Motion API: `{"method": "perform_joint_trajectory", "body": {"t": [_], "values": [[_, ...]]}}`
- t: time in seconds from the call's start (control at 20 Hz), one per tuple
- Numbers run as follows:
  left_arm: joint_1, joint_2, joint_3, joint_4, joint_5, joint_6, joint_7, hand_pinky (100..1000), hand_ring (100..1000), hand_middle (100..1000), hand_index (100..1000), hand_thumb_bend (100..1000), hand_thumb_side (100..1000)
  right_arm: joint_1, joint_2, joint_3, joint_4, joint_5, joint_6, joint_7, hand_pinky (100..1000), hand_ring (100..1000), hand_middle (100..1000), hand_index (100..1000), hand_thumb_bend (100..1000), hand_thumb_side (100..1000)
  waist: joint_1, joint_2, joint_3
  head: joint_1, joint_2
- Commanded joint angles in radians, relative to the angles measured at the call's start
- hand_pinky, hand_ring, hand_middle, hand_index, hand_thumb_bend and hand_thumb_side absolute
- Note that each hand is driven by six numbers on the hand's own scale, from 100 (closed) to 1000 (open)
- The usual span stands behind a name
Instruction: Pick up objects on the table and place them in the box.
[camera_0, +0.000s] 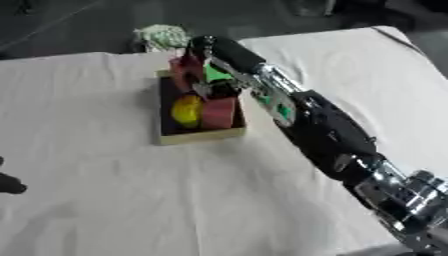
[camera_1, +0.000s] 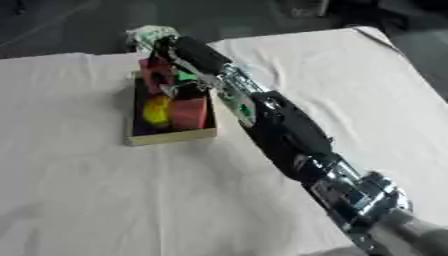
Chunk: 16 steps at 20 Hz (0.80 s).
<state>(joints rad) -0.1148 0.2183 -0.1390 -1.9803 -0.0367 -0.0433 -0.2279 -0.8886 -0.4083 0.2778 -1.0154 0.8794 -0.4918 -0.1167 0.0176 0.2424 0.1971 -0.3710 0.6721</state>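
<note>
Red and yellow objects are filling our shallow box (camera_0: 199, 136), which is sitting on the white tablecloth (camera_0: 105, 200): a yellow rounded piece (camera_0: 185, 111) beside a red block (camera_0: 219, 113), another red piece (camera_0: 184, 72) at the far end with something green (camera_0: 214, 75) next to it. We are reaching our right hand (camera_0: 206, 52) over the box's far end; we cannot tell how its fingers are set. A pale green bundle (camera_0: 163, 35) is lying just beyond the box
</note>
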Motion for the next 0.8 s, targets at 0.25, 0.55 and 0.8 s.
{"method": "perform_joint_trajectory", "body": {"t": [0.25, 0.55, 0.8], "values": [[-0.008, 0.002, -0.003, -0.020, 0.003, 0.005, -0.005, 816, 641, 586, 831, 100, 651, -0.016, -0.010, -0.001, 0.013, 0.080, -0.011, 0.050, 672, 697, 536, 689, 100, 100, -0.001, -0.022, -0.001, 0.002, -0.015], [-0.007, 0.003, -0.004, -0.020, 0.001, 0.007, -0.005, 816, 641, 586, 831, 100, 651, -0.017, -0.025, -0.010, -0.006, 0.087, -0.004, 0.086, 716, 753, 656, 802, 100, 100, -0.002, -0.024, -0.003, 0.002, -0.016], [-0.006, 0.003, -0.004, -0.020, 0.000, 0.009, -0.005, 816, 641, 585, 831, 100, 653, -0.025, -0.046, -0.017, -0.038, 0.061, 0.015, 0.110, 765, 804, 765, 890, 100, 102, -0.003, -0.025, -0.004, 0.002, -0.018]]}}
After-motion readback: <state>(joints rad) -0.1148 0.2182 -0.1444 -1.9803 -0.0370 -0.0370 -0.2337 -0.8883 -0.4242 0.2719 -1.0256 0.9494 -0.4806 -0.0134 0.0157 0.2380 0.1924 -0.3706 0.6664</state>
